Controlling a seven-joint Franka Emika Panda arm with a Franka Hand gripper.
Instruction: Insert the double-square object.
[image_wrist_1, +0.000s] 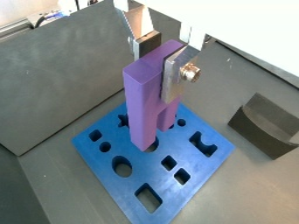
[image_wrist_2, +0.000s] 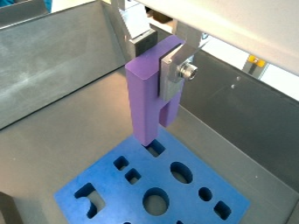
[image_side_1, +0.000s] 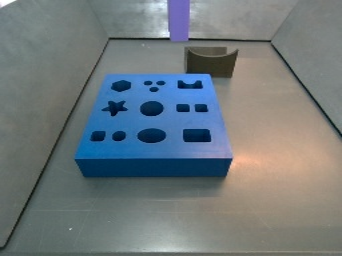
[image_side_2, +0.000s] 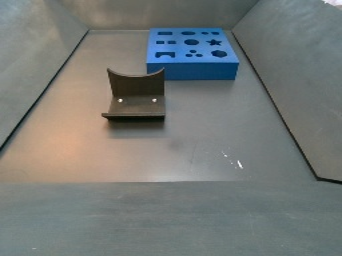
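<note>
My gripper (image_wrist_1: 158, 61) is shut on the upper part of the double-square object (image_wrist_1: 146, 101), a tall purple peg held upright. Both wrist views show it between the silver fingers (image_wrist_2: 176, 72), with the gripper (image_wrist_2: 156, 59) high over the blue board (image_wrist_1: 211, 162). The peg (image_wrist_2: 146, 96) hangs with its lower end above the board (image_wrist_2: 117, 197), near one edge with small holes. In a side view only the peg's lower part (image_side_1: 179, 20) shows, up in the air beyond the board (image_side_1: 154, 165). The gripper is out of both side views.
A dark grey curved block (image_side_1: 210, 60) stands on the floor beside the board, and it shows in the side view (image_side_2: 134, 97) and a wrist view (image_wrist_1: 267, 127). Grey walls enclose the floor on all sides. The board (image_side_2: 194, 70) lies near one wall.
</note>
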